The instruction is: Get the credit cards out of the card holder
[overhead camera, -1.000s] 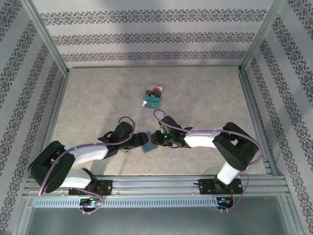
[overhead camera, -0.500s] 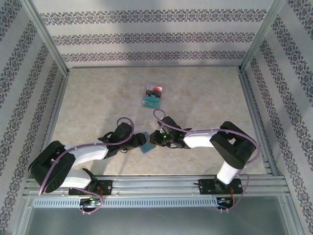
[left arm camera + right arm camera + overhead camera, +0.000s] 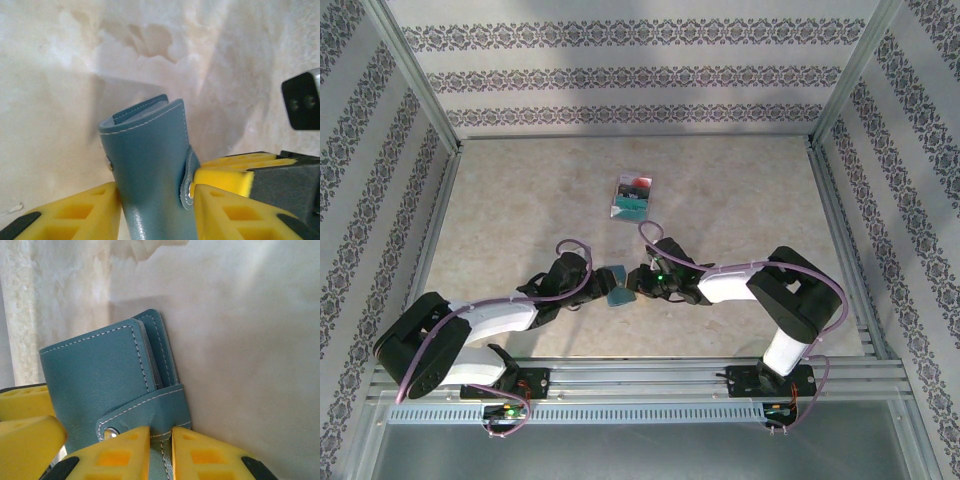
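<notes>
L jaws, R jaws both pinch card holder [image 3: 150,160]; credit cards [image 3: 632,198] well apart.

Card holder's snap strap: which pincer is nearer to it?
Right. The right pincer pinches the snap strap itself; the left pincer clamps the card holder body beside it.

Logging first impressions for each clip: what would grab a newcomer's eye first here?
Both arms meet near the front middle of the table, where the left gripper and right gripper each clamp the folded slate-blue card holder between yellow fingers. Farther back, near the table's centre, a small pile of credit cards, teal and red among them, lies loose.
</notes>
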Robot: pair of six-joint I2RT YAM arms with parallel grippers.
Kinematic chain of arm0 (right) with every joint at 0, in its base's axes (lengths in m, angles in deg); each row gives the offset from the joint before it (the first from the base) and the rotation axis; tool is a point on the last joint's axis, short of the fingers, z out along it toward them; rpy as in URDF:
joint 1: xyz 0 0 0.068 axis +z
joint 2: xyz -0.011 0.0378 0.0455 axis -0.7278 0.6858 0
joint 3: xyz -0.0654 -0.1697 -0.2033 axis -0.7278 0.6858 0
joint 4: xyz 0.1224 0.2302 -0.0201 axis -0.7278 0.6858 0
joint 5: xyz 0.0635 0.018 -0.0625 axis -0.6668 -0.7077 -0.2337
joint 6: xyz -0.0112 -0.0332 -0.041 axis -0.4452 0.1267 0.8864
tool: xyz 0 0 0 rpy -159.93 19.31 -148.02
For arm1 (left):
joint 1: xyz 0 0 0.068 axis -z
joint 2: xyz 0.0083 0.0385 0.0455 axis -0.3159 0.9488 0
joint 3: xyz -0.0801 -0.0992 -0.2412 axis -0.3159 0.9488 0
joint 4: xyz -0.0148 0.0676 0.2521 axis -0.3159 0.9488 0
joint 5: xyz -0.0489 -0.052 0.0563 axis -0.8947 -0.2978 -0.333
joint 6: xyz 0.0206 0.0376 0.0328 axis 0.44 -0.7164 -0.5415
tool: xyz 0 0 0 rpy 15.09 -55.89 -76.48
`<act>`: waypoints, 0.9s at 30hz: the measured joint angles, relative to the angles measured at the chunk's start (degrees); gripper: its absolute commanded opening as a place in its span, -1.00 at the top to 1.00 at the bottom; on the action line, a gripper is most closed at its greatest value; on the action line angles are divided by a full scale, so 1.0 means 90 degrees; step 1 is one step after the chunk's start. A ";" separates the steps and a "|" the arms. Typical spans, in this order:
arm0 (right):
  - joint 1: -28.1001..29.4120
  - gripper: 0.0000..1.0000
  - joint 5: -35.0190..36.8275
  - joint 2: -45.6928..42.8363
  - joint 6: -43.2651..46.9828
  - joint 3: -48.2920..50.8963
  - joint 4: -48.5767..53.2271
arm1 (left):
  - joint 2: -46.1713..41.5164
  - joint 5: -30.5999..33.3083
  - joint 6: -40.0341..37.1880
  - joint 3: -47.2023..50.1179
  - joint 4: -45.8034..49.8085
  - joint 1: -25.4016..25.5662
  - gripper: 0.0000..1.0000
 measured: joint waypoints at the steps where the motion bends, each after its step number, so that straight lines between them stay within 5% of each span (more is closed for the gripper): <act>1: -0.0022 0.63 -0.0012 -0.0010 -0.0012 0.0015 -0.0012 | 0.0010 0.0012 0.0002 0.0012 -0.0109 0.0000 0.24; 27: -0.0146 0.63 -0.0049 -0.0032 -0.0160 0.0216 -0.0364 | 0.1076 -0.0053 0.0202 0.0024 -0.1375 0.0000 0.49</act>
